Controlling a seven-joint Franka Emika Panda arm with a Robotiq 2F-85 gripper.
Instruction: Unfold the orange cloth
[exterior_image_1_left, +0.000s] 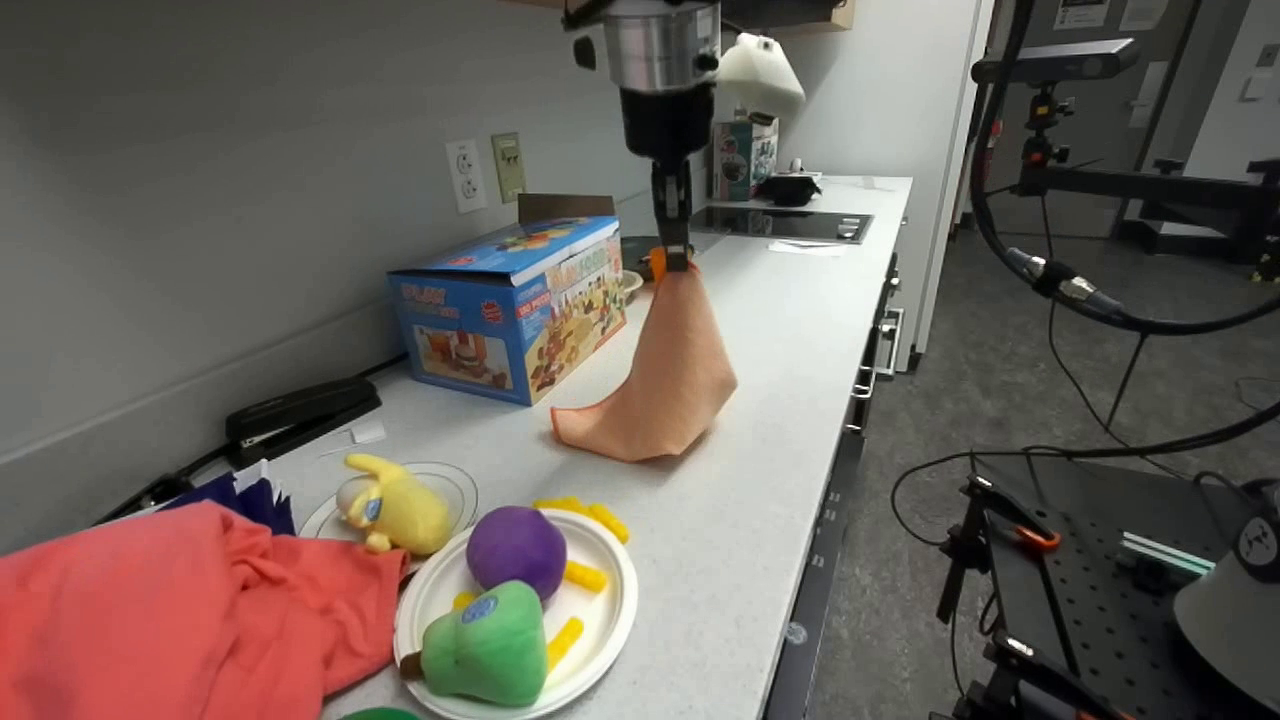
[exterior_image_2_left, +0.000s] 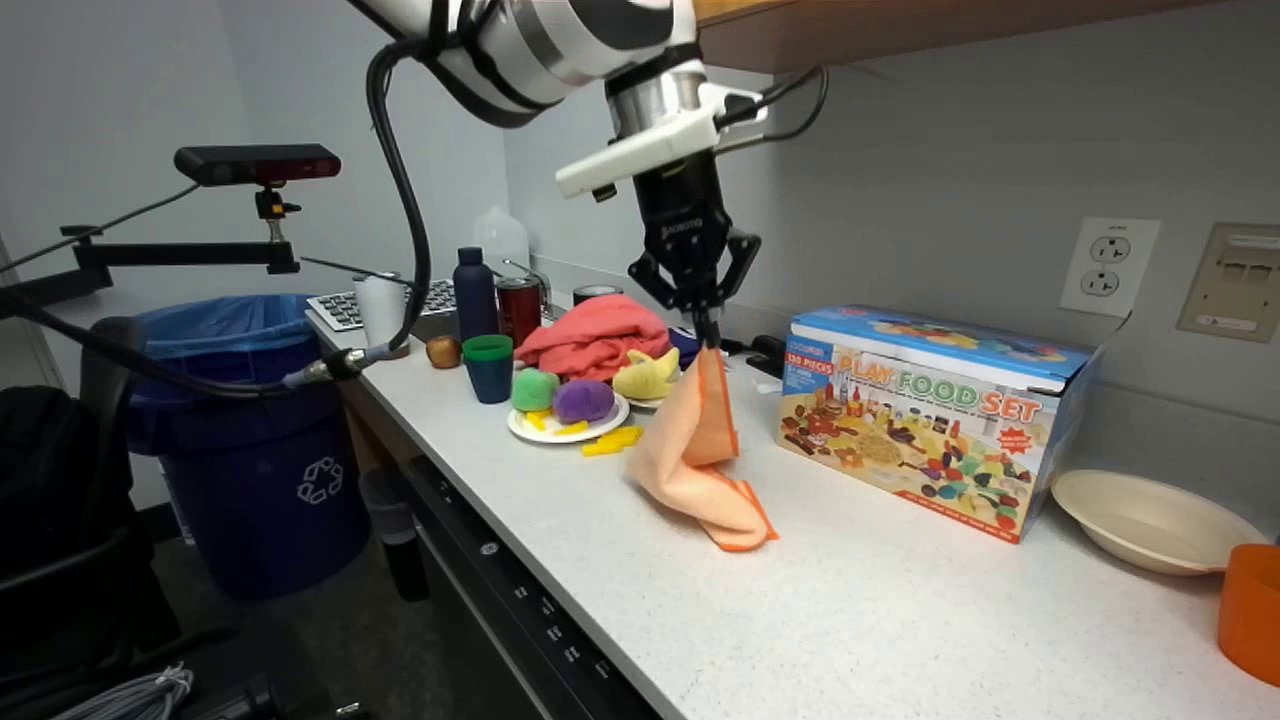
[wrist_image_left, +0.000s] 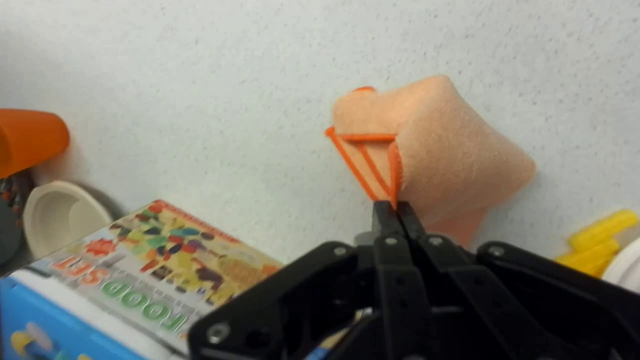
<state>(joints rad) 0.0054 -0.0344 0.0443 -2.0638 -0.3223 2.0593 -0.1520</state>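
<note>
Hanging from the gripper (exterior_image_1_left: 677, 262) in an exterior view, the orange cloth (exterior_image_1_left: 668, 365) widened down toward the counter (exterior_image_1_left: 745, 500), a flap bent out to the left. The blue box (exterior_image_1_left: 457, 335) stood left of it and slightly farther off. On the near side a white plate (exterior_image_1_left: 605, 620) bore a purple toy (exterior_image_1_left: 517, 550), a green pear-shaped toy (exterior_image_1_left: 490, 640) and yellow sticks (exterior_image_1_left: 565, 643); a bunched coral fabric (exterior_image_1_left: 150, 610) filled the near left.

In an exterior view, the cloth (exterior_image_2_left: 690, 485) hung in loose folds, nearer than the plate and left of the box. Just right of the box was a beige bowl (exterior_image_2_left: 1150, 540), and an orange cup (exterior_image_2_left: 1250, 615) stood at the near right. The cloth's lower edge touched the counter.

In the wrist view the jaws were clamped together on a gathered edge of the cloth, pinching it at their tips. Orange hems (wrist_image_left: 395, 170) converged there, and the cloth's broad part spread to the right and far side. The box sat near left, the bowl and cup beyond it; yellow sticks lay near right.
</note>
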